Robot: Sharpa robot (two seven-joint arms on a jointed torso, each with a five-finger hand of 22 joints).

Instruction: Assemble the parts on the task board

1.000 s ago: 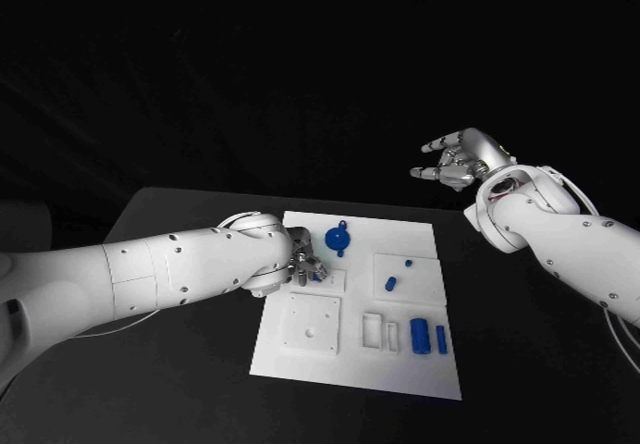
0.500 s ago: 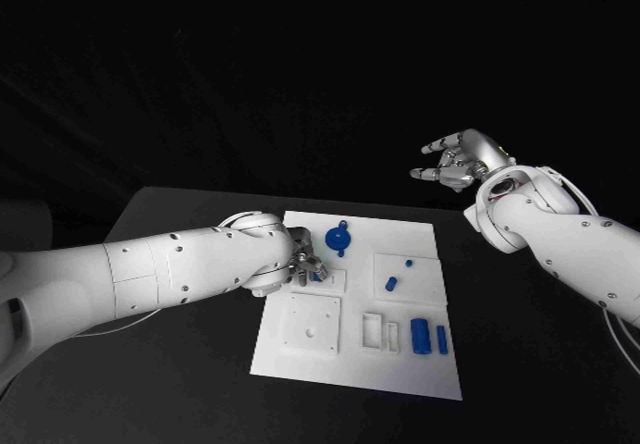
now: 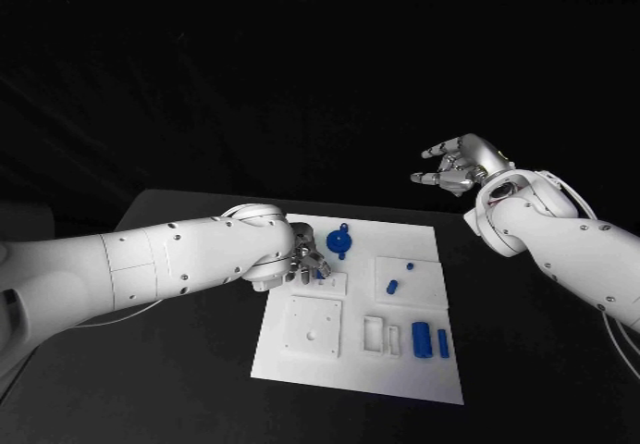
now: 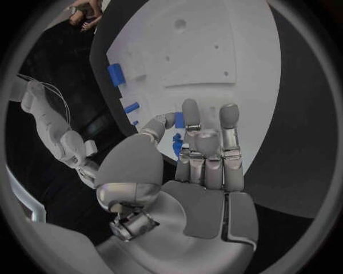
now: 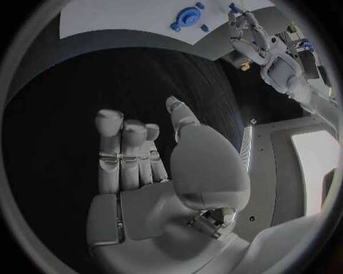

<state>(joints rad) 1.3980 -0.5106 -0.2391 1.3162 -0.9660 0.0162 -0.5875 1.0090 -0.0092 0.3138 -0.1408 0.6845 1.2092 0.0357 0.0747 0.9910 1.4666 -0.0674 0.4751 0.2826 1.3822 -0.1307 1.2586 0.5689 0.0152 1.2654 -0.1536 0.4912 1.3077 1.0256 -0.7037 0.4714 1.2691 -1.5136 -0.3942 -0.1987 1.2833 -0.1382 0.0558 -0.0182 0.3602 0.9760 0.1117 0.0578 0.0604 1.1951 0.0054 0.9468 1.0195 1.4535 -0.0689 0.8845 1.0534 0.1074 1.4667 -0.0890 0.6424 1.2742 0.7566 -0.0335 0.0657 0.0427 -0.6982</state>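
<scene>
The white task board (image 3: 400,375) lies in the middle of the black table. My left hand (image 3: 304,266) is low over the board's left side, and its thumb and fingers pinch a small blue part (image 4: 178,120). A round blue part (image 3: 340,241) lies just beyond that hand and also appears in the right wrist view (image 5: 189,13). Two small blue pegs (image 3: 392,286) sit in a raised white square. A blue cylinder (image 3: 420,338) and a thin blue bar (image 3: 441,341) lie near the board's front right. My right hand (image 3: 461,165) is raised well above the table's far right, fingers loosely apart and holding nothing.
A white square plate with holes (image 3: 313,324) sits on the board in front of my left hand, with two white rectangular slots (image 3: 380,335) beside it. Bare black table (image 3: 534,370) surrounds the board on both sides.
My left arm has turned and lifted slightly at the elbow while its hand stays by the board's left side. The right hand has stayed still.
</scene>
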